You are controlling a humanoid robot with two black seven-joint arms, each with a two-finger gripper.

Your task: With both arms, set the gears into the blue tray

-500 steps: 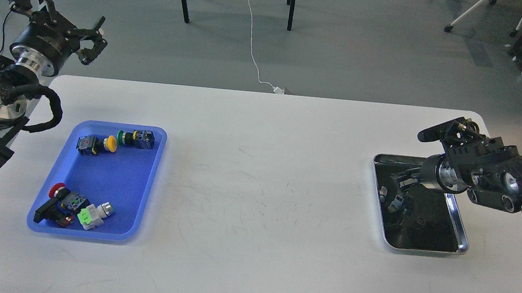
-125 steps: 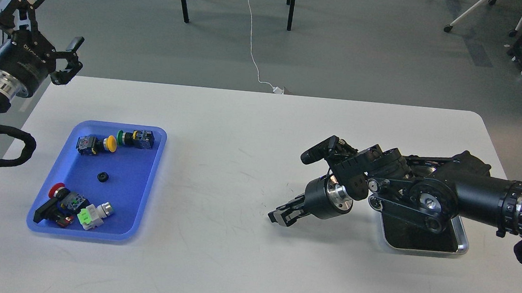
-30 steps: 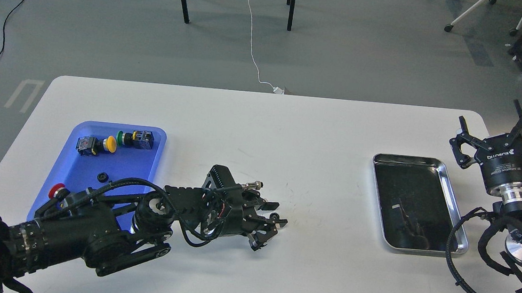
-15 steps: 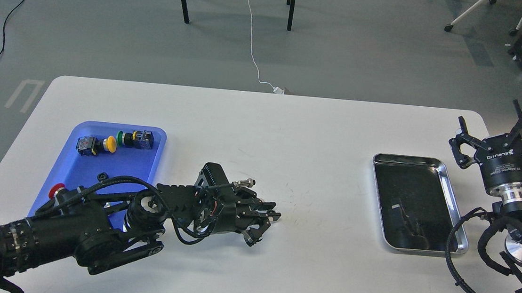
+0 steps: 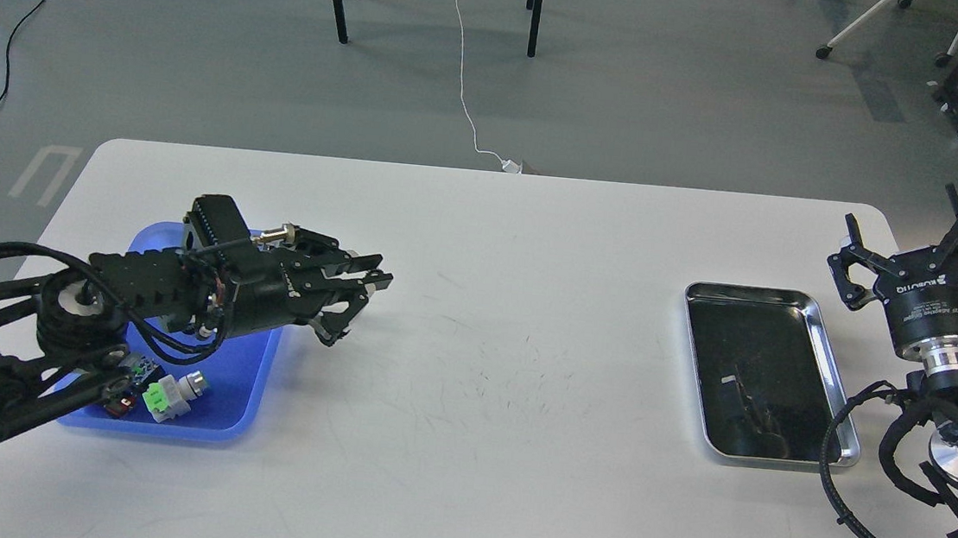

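The blue tray [image 5: 258, 369] sits at the table's left, mostly hidden under the left arm, whose gripper [image 5: 360, 293] hovers just past the tray's right rim; whether its dark fingers pinch a gear I cannot tell. The right gripper [image 5: 924, 234] is raised beside the silver tray [image 5: 835, 378], fingers spread wide and empty. Push-button switches [image 5: 169, 394] lie in the blue tray's near corner.

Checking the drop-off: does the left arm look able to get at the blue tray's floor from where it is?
Probably yes: the left gripper hangs just past the blue tray's right rim, and nothing stands between them.
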